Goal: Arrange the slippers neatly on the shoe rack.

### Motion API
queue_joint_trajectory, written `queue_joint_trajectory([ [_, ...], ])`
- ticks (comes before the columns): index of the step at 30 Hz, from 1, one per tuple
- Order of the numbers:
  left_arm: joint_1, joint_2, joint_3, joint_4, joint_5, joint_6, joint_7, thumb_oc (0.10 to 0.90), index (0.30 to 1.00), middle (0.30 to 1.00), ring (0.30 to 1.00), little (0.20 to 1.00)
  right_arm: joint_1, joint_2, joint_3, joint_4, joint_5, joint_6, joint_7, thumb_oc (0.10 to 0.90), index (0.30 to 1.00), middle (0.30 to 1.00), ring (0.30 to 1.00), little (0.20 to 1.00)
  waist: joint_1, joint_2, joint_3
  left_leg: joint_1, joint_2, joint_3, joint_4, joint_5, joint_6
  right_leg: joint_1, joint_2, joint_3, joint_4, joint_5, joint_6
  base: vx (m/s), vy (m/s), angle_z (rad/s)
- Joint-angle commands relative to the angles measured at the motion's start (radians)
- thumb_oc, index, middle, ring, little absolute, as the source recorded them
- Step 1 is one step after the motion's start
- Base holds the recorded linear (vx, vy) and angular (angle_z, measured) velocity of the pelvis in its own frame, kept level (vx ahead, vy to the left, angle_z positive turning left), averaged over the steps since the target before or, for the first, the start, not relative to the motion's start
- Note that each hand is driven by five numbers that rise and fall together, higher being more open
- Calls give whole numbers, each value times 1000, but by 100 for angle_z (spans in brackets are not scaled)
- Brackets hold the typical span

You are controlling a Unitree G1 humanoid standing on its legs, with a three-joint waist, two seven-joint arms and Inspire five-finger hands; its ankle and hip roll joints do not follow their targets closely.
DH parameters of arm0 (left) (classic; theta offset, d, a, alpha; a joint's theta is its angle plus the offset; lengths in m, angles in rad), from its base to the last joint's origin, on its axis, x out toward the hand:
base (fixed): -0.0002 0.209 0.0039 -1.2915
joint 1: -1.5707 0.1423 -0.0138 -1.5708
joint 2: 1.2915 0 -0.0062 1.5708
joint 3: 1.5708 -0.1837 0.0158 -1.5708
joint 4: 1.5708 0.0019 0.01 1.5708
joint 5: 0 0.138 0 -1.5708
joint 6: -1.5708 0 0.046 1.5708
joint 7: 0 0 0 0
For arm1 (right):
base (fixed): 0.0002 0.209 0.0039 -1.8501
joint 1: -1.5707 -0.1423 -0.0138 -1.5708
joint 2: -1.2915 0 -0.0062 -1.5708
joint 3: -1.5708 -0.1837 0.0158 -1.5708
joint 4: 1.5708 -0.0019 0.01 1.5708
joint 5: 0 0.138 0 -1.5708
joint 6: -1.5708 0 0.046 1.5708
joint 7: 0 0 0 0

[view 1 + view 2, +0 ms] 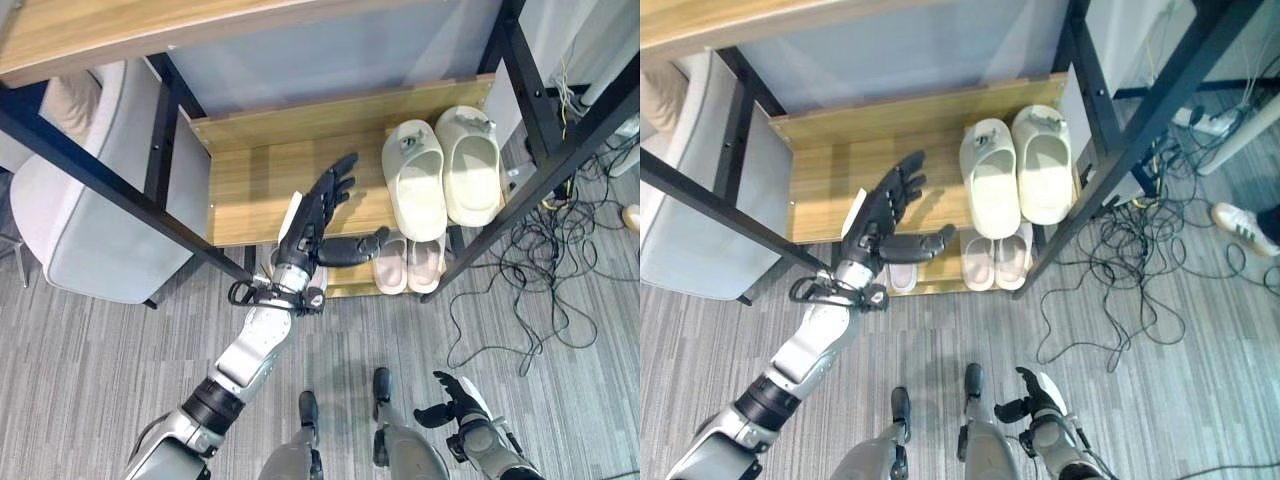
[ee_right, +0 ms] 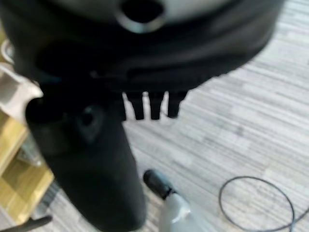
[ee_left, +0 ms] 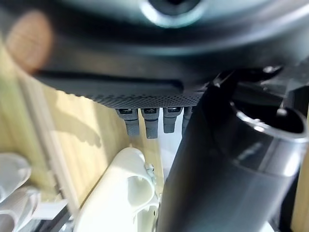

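Grey chair (image 1: pixel 70 220) left of rack, white sneaker (image 1: pixel 1240 222) on floor at right.

shelf (image 1: pixel 250 180) left half bare | cream slippers (image 1: pixel 440 170) fill right | frame post (image 1: pixel 110 180) left

The right hand (image 2: pixel 96 145) hangs over grey striped floor (image 2: pixel 241 125), fingers straight, a wooden shelf corner (image 2: pixel 19 179) beside it.
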Motion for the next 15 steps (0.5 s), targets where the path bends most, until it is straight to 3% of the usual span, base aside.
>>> queue_joint_trajectory([
  [1, -27, -8, 4, -112, -53, -96, -71, 800, 900, 900, 900, 900, 64, 27, -10, 10, -14, -9, 2, 800, 900, 900, 900, 900, 24, -33, -106, -63, 11, 5, -9, 54, -65, -20, -40, -24, 116, -136, 112, 0, 0, 0],
  [5, 66, 29, -39, -159, -149, -67, -174, 800, 900, 900, 900, 900, 65, 33, -8, 42, -26, -3, 16, 800, 900, 900, 900, 900, 33, -37, -125, -45, 14, -3, -8, 52, -67, 13, -38, -32, 107, -141, 112, 20, -18, 10],
  [8, 107, 52, -78, -148, -136, -51, -217, 800, 900, 900, 900, 900, 56, 44, -3, 61, -26, -4, 21, 800, 900, 900, 900, 900, 36, -39, -135, -39, 16, -3, -6, 49, -64, 21, -33, -32, 104, -141, 110, 15, -17, 6],
  [15, 55, -6, -160, -25, -110, -34, -203, 800, 900, 900, 900, 900, 25, 43, 14, 60, -10, -3, 8, 800, 900, 900, 900, 900, 28, -38, -117, -58, 17, -5, -7, 53, -57, -14, -31, -28, 123, -137, 108, -23, -20, -1],
])
